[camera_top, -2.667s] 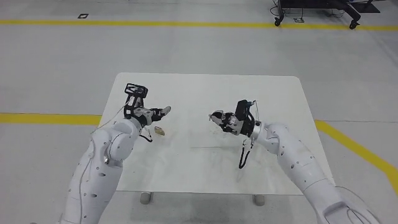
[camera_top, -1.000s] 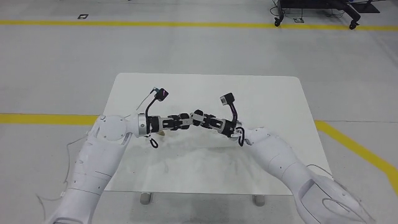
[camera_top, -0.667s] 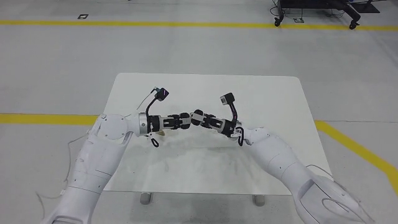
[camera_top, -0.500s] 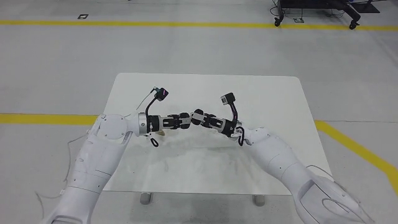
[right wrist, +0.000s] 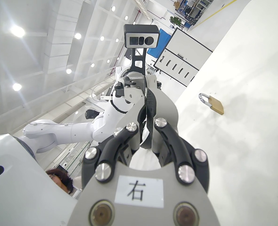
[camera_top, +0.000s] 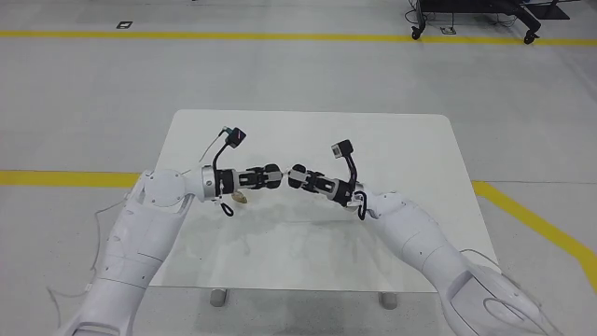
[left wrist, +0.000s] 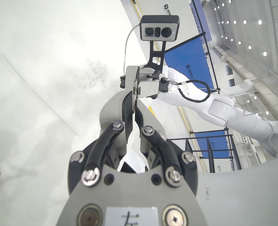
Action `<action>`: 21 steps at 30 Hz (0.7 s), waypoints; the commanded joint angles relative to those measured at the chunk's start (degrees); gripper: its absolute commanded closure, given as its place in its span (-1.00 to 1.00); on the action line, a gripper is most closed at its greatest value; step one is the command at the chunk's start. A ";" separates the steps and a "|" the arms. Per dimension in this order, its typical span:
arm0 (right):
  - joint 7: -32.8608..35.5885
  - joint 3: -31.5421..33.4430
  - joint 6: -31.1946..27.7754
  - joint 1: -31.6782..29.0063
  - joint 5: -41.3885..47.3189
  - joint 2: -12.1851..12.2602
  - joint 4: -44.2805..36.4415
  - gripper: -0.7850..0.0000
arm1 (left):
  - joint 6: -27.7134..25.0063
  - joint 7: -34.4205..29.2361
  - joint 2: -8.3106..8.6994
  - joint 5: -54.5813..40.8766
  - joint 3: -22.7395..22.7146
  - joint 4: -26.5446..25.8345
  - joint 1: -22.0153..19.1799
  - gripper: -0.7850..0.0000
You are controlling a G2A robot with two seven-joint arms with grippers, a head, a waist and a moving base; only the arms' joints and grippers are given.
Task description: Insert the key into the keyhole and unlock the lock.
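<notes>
1. Left gripper (camera_top: 277, 175) and right gripper (camera_top: 292, 173) meet tip to tip above the middle of the white worktop (camera_top: 401, 149).
2. Both pincers are clamped on a thin silver key (left wrist: 135, 90).
3. A brass padlock with a steel shackle (right wrist: 214, 104) lies flat toward the left edge.

Table (camera_top: 420, 131) mid frame. Left gripper (camera_top: 278, 176) & right gripper (camera_top: 292, 173) tip to tip over table's centre-left. Padlock (camera_top: 240, 197) on table, just lower left of them, under left wrist.
</notes>
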 commanded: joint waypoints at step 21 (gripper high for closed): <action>1.89 0.89 2.06 0.47 -5.37 1.50 -2.25 -1.00 | 5.54 -11.67 1.01 -10.14 -0.81 3.48 -2.39 1.00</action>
